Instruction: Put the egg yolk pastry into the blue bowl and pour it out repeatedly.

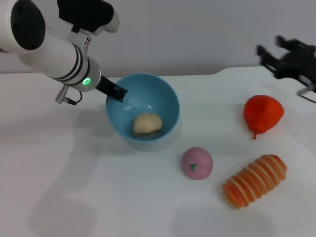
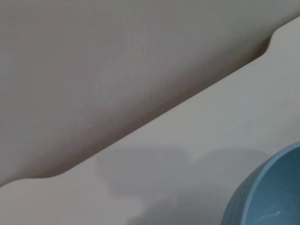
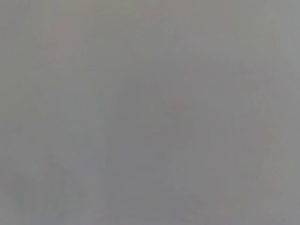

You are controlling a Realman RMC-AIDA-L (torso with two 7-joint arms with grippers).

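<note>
The egg yolk pastry (image 1: 146,124) lies inside the blue bowl (image 1: 165,98), low against the inner wall on the side nearest the camera, and the bowl is tipped so that its opening faces forward and up in the head view. The left gripper (image 1: 117,93) is at the bowl's left rim, where a dark finger reaches over the edge and seems to pinch the wall; the fingers look closed on the blue bowl, though only one shows plainly. The pastry sits apart from those fingers, lower and to the right of them within the bowl. The left wrist view shows just a curved piece of the bowl's rim, with some of its outer wall (image 2: 262,192) and inside, over the white surface (image 2: 187,140). The right gripper (image 1: 291,61) hangs near the far right edge of the surface, well apart from the bowl, and I cannot tell how its fingers stand. On the surface to the bowl's right lie a pink ball (image 1: 196,163), an orange-and-cream ridged bread (image 1: 255,180) and a red-orange pear-shaped fruit (image 1: 263,113).
</note>
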